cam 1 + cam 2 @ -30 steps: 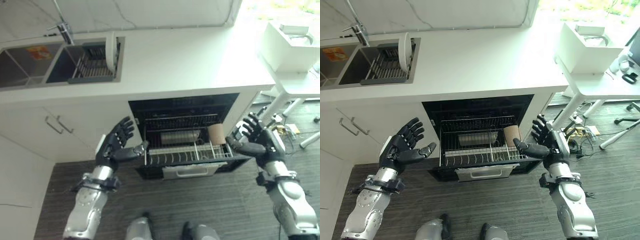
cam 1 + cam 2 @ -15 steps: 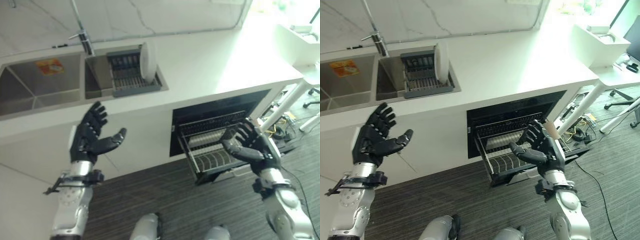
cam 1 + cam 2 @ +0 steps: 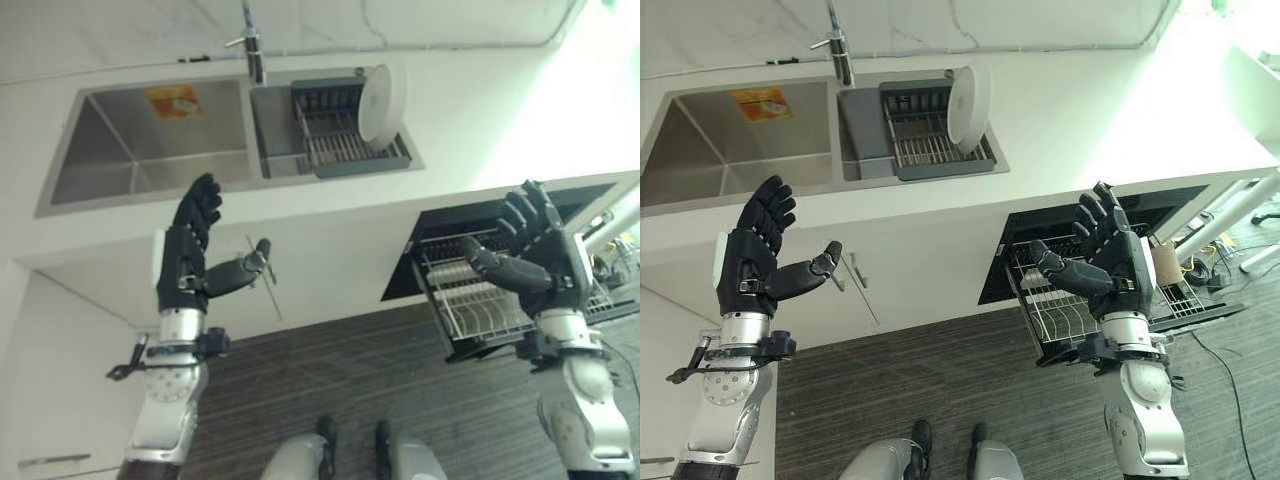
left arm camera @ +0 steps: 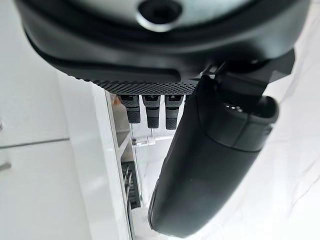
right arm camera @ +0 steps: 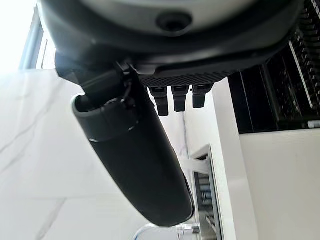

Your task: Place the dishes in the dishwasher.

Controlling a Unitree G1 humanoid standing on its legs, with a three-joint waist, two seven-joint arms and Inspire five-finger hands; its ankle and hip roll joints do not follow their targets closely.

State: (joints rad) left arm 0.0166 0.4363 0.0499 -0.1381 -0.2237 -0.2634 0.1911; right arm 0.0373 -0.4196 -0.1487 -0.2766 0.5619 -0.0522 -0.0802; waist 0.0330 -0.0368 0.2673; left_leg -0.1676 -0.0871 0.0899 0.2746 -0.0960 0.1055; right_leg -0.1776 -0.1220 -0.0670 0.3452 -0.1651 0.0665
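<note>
Beyond both spread, empty sets of fingers, left hand [image 3: 752, 262] and right hand [image 3: 1112, 262], a white plate [image 3: 968, 106] stands upright, apparently in the sink's drying rack [image 3: 930, 148].

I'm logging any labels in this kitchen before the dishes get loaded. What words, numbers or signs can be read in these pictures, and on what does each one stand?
Orange and yellow sticker on the back wall of the left sink basin: it carries print, but too small and blurred to read.

White plate in the drying rack: no print visible.

Dishwasher rack, counter: no text visible.

No text can be read anywhere.
</note>
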